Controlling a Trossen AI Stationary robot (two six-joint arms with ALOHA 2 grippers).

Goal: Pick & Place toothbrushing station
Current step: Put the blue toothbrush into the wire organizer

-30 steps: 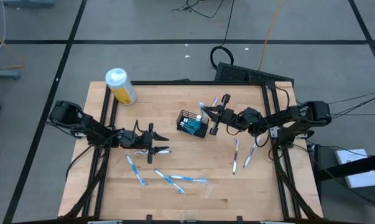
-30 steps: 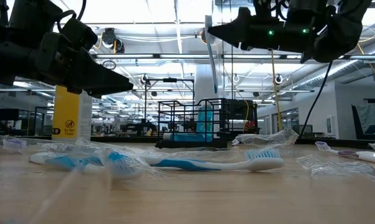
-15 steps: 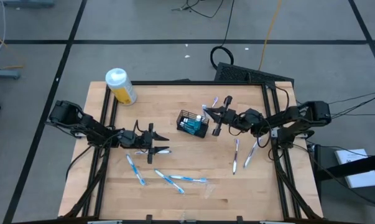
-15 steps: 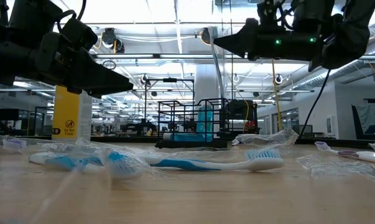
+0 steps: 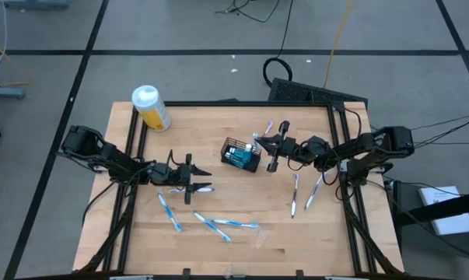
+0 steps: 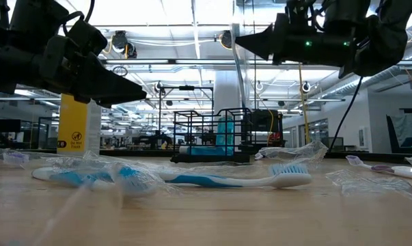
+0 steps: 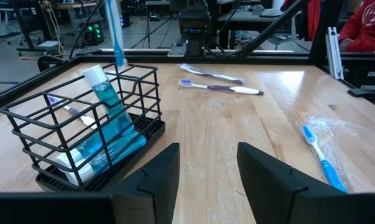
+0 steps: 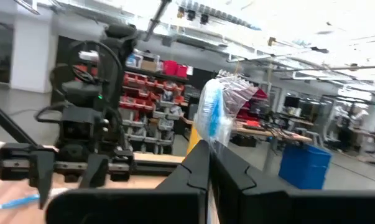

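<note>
The black wire-mesh basket (image 5: 241,154) sits near the centre of the table (image 5: 234,241), holding teal tubes (image 7: 106,99). The right gripper (image 5: 257,138) hangs just beside the basket's right end, clenched on a wrapped toothbrush (image 8: 213,115) (blue and white, pointing upright above the basket). The left gripper (image 5: 205,180) hovers left of the basket, fingers (image 7: 156,180) parted and empty. Further toothbrushes (image 5: 226,224) lie scattered on the wood. A yellow bottle (image 5: 151,107) stands at the far-left corner.
</note>
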